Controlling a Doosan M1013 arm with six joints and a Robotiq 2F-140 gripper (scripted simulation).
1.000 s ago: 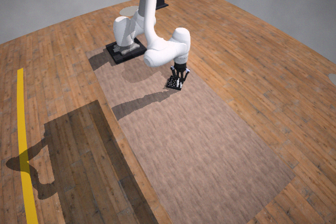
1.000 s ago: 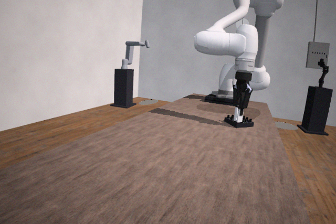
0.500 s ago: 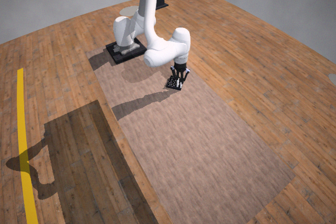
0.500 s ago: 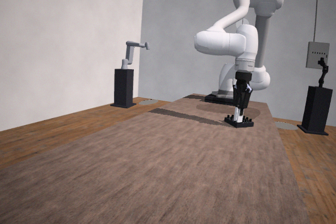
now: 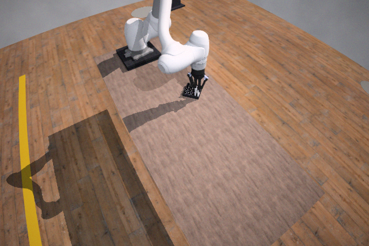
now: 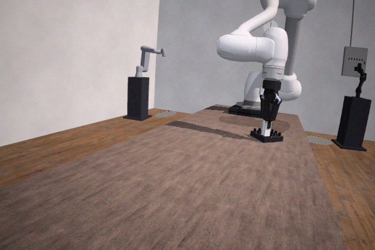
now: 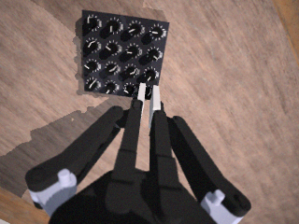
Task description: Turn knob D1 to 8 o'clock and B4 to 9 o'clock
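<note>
Knob box [image 6: 273, 138] stands on its feet on the surface [image 5: 226, 162], at the end near my base, w/ my gripper [image 7: 148, 92] straight down over one corner of it. Pads [image 7: 141, 93] are drawn nearly together w/ the corner knob [image 7: 148, 92] between them. I read that as clamped on it, tho grip looks light. It's prob. D1, since D1 is a corner knob, but names are too small to read, so I can't confirm.

Risks:
- If this is the wrong corner, I'd turn a knob that must end where it started.
- A light pinch could slip on the cap, so wrist turns but white line doesn't reach 8.
- Pads sit close to the next knob in the row, so twisting could brush it and shift its mark.
- Pushing past an end stop could skid or tip the box.
- Letting go mid-spin leaves a knob moving.
- B4 isn't a corner knob, so it has neighbours on more sides and less room.

Count:
- 1 box.
- 16 knobs, 4 rows of 4.
- 1 gripper w/ 2 white pads.
- 1 white arm [image 5: 179, 55] on 1 dark base plate [image 5: 125, 61].
- Further out, 2 small arms on 2 dark pedestals [image 6: 137, 97].
- 1 grey wall box [image 6: 354, 61].
- 1 yellow floor line [image 5: 25, 154].
</note>
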